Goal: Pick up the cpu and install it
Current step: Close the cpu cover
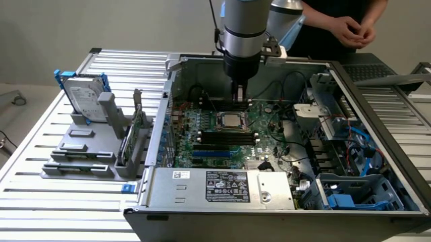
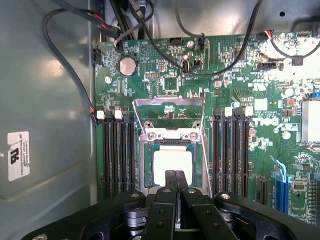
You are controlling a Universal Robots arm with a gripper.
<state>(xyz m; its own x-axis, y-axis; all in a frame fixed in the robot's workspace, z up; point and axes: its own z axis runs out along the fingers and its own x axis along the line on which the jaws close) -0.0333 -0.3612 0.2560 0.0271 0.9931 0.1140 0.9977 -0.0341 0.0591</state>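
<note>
The cpu [image 2: 172, 161] is a small square chip with a light silver face. It lies flat in the metal-framed socket [image 2: 168, 134] on the green motherboard [image 2: 165, 75]; in the exterior view the cpu [image 1: 231, 120] sits mid-board inside the open computer case. The socket's load plate [image 2: 167, 102] stands swung open to its right in the exterior view. My gripper [image 2: 175, 176] hangs just above the cpu with its two black fingers pressed together and nothing between them. From the exterior view, the gripper [image 1: 239, 100] points straight down just behind the socket.
Black memory slots [image 2: 117, 155] flank the socket on both sides, and black cables [image 2: 65, 60] loop along the case wall. A power supply [image 1: 222, 189] fills the case front. A hard drive [image 1: 86, 96] stands in a grey fixture [image 1: 81, 156] at the exterior view's left. A person's hands [image 1: 354, 30] wait behind the case.
</note>
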